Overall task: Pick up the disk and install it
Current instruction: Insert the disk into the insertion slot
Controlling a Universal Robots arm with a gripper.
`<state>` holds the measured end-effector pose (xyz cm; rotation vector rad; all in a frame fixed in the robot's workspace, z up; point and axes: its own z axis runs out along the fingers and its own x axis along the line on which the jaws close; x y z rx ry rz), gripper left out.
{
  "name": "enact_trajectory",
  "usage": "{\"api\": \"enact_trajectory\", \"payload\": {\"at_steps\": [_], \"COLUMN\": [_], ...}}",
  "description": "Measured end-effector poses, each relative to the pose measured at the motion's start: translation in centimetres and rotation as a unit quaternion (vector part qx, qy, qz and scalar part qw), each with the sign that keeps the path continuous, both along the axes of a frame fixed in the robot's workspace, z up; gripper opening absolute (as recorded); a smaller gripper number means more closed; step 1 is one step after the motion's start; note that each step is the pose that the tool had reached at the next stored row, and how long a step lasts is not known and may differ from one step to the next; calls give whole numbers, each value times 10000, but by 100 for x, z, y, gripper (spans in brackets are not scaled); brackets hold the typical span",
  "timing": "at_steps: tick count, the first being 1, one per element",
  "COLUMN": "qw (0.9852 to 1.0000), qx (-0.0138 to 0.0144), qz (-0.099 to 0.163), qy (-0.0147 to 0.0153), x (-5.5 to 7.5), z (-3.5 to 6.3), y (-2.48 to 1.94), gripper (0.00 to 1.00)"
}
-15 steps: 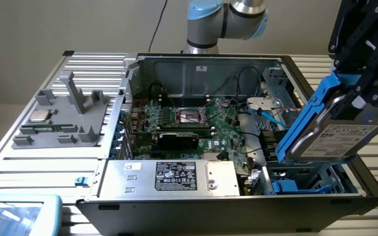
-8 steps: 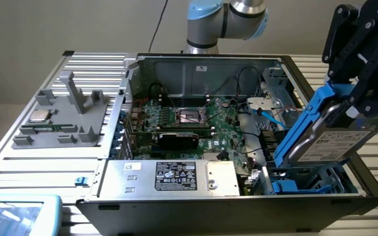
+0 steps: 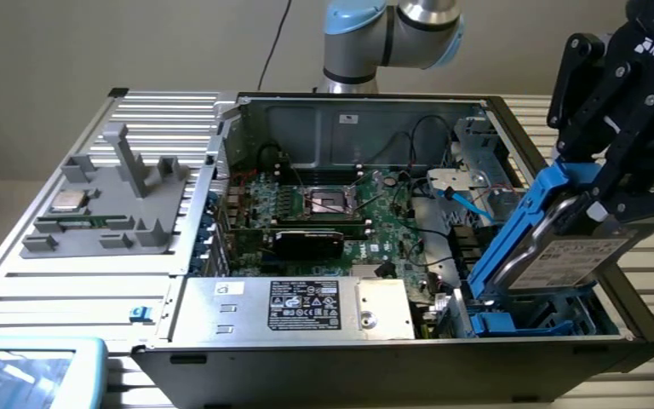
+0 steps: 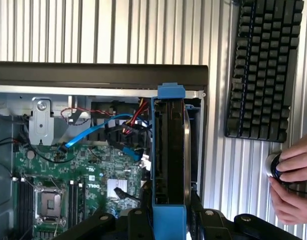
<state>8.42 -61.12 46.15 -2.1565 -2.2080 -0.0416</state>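
Claw (image 3: pixel 613 194): closed on the disk (image 3: pixel 565 254), with black fingers clamped on either side of its upper end. The grip also shows in the wrist view, where the drive stands edge-on in its blue carrier between the fingers.

Disk: grey metal drive with its white label facing the camera, held off the desk and tilted. Its top leans toward the exterior view's right. Its lower end is just above the drive bay (image 3: pixel 523 324), by the blue plastic parts. Whether it touches them cannot be told. The bay is in the corner of the computer case (image 3: pixel 339 106) toward the desk's near edge, on the exterior view's right.

Case: lies open on the slatted metal desk (image 3: pixel 31 290). Inside it:
- motherboard (image 3: pixel 344 223), with the CPU socket (image 3: pixel 333 202) uncovered
- power supply (image 3: pixel 304 307), silver with a black label, along the near wall
- blue data cable (image 4: pixel 93 131), running toward the bay

Desk, exterior view's left: grey fixture (image 3: pixel 111 209) carrying a small silver chip (image 3: pixel 69 202).

Beyond the case in the wrist view: black keyboard (image 4: pixel 263 70) on the desk, and a person's hand (image 4: pixel 293 185) wrapped around a small round black object.
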Motion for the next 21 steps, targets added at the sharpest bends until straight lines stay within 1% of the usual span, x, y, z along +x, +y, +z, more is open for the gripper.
{"api": "enact_trajectory", "payload": {"at_steps": [3, 5, 8, 13, 21], "qw": [10000, 10000, 10000, 10000, 10000], "qx": [0, -7, -7, -7, -5], "qz": [20, 22, 22, 22, 21], "qy": [0, 0, 0, 0, 0], "x": [1, 1, 1, 2, 8], "z": [-54, -66, -71, -140, -207], "y": [-1, -1, -1, -4, -4], "gripper": [37, 37, 37, 37, 37]}}
